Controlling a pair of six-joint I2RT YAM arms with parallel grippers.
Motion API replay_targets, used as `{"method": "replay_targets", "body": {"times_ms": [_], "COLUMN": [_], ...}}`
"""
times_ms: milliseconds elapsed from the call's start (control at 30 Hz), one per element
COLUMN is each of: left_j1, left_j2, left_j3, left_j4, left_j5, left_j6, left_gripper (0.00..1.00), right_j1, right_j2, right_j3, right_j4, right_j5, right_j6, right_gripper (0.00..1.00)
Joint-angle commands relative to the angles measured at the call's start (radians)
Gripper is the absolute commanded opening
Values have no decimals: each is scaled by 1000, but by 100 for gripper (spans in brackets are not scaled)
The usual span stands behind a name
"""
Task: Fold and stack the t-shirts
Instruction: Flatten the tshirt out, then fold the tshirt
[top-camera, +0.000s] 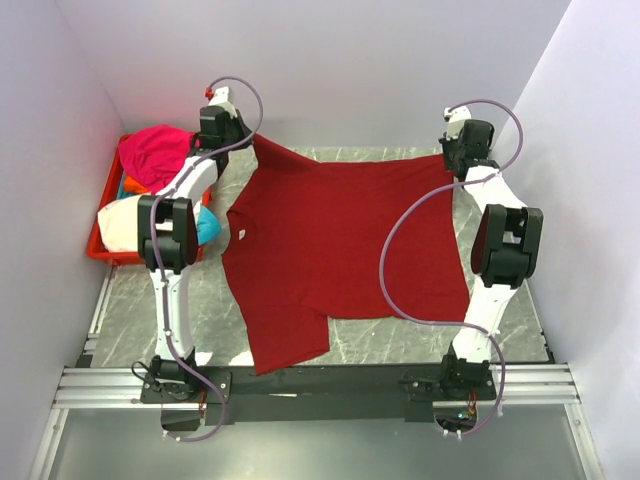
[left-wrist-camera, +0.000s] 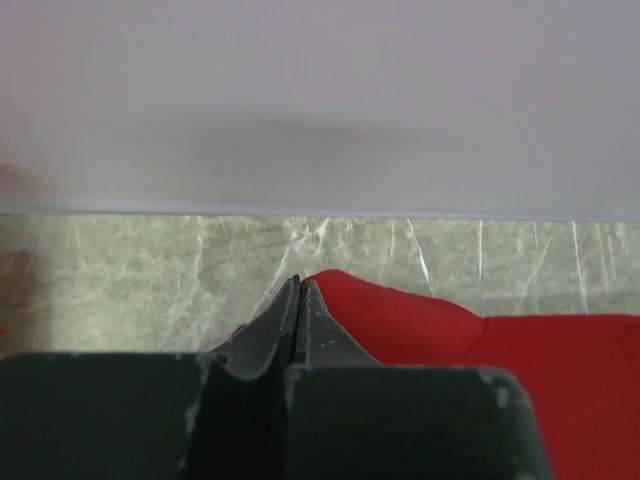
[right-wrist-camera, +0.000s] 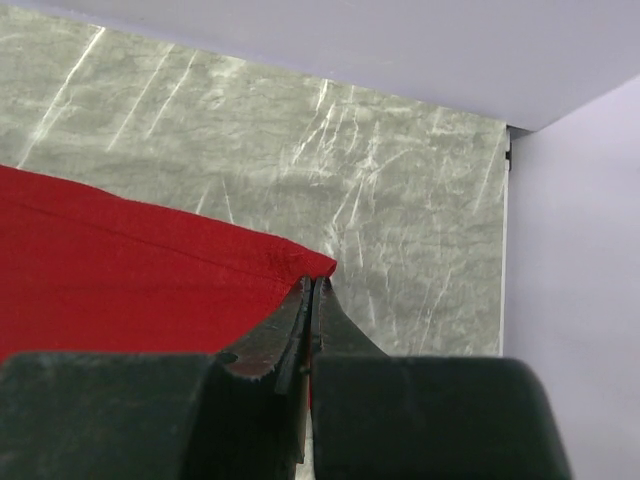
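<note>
dark red t-shirt spread over table | left claw far-left corner | right claw far-right corner

The dark red t-shirt is spread open over the tabletop, collar to the left, hem to the right. A magenta t-shirt, orange t-shirt, cream-white t-shirt and cyan t-shirt lie heaped at far left.

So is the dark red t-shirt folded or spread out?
Spread out: the dark red t-shirt is held open over the table, collar showing, its far corners pinched in the left fingers and right fingers.
</note>
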Motion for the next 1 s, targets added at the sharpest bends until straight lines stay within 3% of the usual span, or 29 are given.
{"method": "replay_targets", "body": {"times_ms": [0, 400, 967], "left_j1": [5, 5, 4], "left_j2": [-95, -351, -592], "left_j3": [-64, -399, -694], "left_j4": [69, 197, 234], "left_j5": [52, 85, 104], "left_j6": [6, 9, -3], "left_gripper": [0, 0, 1], "right_j1": [-9, -38, -48], "right_j2": [-50, -116, -111], "right_j3": [-5, -113, -162], "right_j4": [55, 88, 108], "right_j5": [15, -11, 19], "right_j6": [16, 10, -12], "right_gripper": [0, 0, 0]}}
